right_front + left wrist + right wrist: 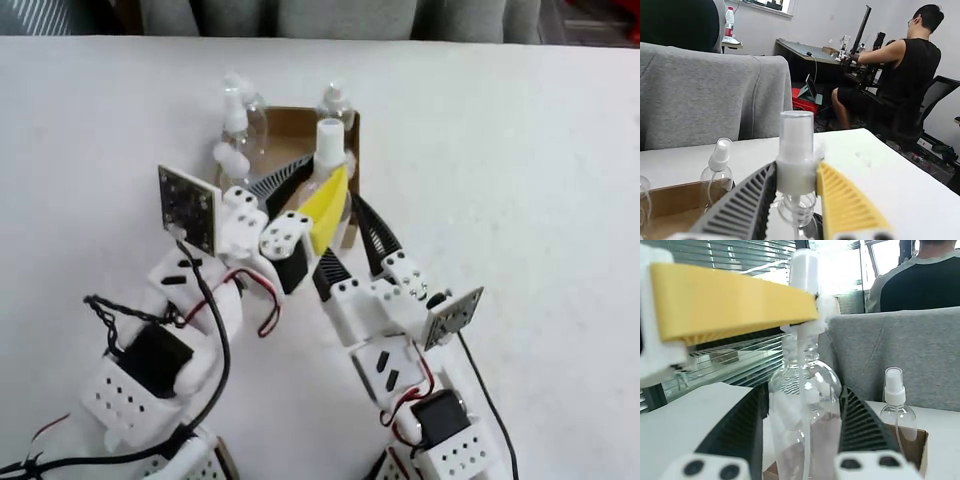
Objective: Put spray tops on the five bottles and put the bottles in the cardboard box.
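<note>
A clear bottle (802, 405) stands upright between the black fingers of my right gripper (804, 392), which is shut on its body, at the front of the cardboard box (290, 125). My left gripper (796, 172), with one grey and one yellow finger (735, 295), is shut on a white spray top (796, 150) that sits in the bottle's neck (796, 207). From above, the spray top (330, 140) and left gripper (322, 165) are over the box's front right, with the right gripper (345, 225) just below. Bottles with spray tops (240, 120) (335, 100) stand in the box.
One capped bottle (717, 170) stands in the box (670, 205) behind the held one, also seen as a capped bottle (897, 405) from the right wrist. White table (520, 150) lies open on both sides of the box. Grey chair backs (700, 95) line the far edge.
</note>
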